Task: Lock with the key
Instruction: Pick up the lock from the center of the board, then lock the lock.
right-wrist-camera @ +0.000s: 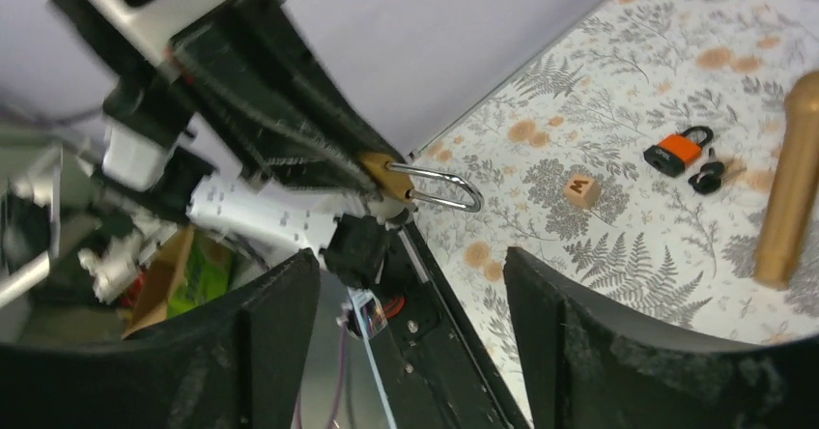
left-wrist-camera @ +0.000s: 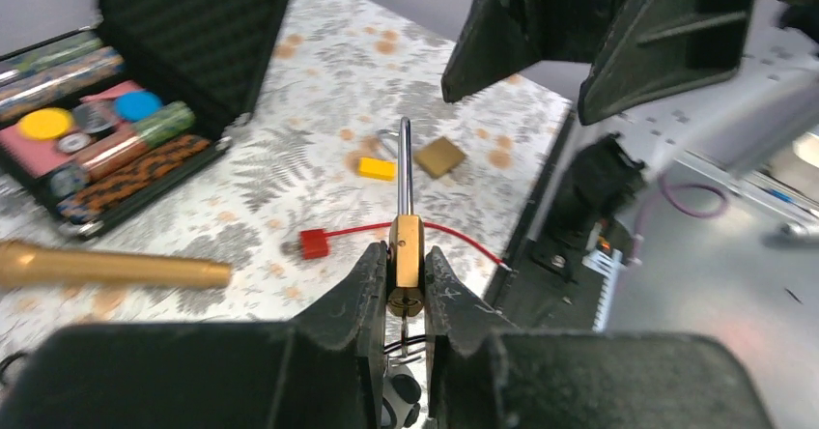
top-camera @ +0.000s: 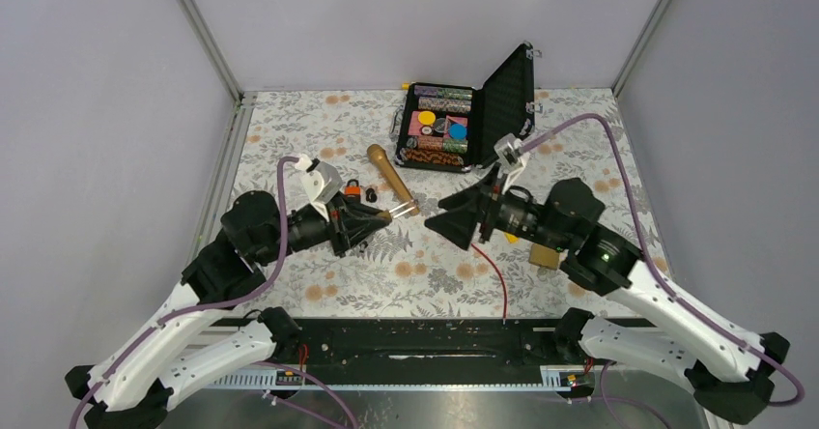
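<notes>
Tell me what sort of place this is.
Probably a lab robot test cell: plain grey walls on metal posts enclose a floral-covered table, with the left arm and right arm bolted to its near rail.

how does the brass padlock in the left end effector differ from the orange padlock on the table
Colour: the brass padlock is bare gold metal; the orange padlock has an orange body.
Place: the brass padlock is clamped off the table in the left end effector; the orange padlock lies loose on it.
Shackle: the brass padlock's is long and silver; the orange padlock's is short and dark.
Both are small padlocks.
</notes>
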{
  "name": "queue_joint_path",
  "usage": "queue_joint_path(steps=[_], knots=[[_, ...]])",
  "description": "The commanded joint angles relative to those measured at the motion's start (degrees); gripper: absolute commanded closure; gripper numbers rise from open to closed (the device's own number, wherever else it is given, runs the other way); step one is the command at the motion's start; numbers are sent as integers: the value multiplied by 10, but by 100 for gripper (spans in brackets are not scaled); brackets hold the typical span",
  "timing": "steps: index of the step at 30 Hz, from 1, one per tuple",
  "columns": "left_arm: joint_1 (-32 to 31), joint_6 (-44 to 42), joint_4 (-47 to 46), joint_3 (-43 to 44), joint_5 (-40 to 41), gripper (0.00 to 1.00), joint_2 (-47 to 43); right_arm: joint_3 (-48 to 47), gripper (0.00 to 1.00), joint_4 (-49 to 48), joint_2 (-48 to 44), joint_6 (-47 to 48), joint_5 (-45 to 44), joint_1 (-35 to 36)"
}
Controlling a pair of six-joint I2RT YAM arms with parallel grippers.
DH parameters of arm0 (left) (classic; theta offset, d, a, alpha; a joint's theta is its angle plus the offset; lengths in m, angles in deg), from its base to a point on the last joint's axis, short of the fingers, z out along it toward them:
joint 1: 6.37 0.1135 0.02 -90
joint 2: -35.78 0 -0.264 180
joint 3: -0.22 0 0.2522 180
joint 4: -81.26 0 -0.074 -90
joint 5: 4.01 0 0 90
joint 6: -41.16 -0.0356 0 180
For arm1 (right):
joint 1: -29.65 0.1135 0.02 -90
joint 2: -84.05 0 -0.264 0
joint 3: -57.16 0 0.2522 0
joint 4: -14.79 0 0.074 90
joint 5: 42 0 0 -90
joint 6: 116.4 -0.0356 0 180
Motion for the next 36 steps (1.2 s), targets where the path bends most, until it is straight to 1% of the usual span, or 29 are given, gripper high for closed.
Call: queue_joint_path(steps=[1,3,5,9,12,17,19,21,24,26,28,32,34,36], knots=[[-1,-21,-21,44,-157,100,9,-36,27,79,-44,135,110,0],[-1,-14,-19,55,-192,100,13,-41,31,85,-56,148,141,0],[-1,-2,-29,57,-216,100,14,-40,31,88,-64,164,163,0],[-1,26,-78,42,-259,100,10,-53,32,118,-59,196,162,0],[-1,35,-89,46,-291,100,17,-62,39,119,-55,212,171,0],[-2,44,-102,46,-298,100,16,-61,42,87,-52,212,215,0],[-2,52,-116,42,-306,100,16,-63,47,74,-48,206,228,0],[-1,61,-128,39,-308,100,18,-66,49,59,-44,198,243,1],[-2,73,-133,44,-312,100,27,-65,50,32,-43,183,263,1],[-2,76,-134,45,-312,100,33,-65,50,25,-42,180,266,1],[-2,82,-142,42,-311,100,35,-65,54,19,-41,175,275,1],[-2,87,-149,38,-312,100,36,-68,53,19,-38,171,275,1],[-1,88,-150,38,-312,100,35,-71,53,0,-36,171,276,1],[-2,90,-151,38,-311,100,36,-71,56,-3,-35,170,277,1]])
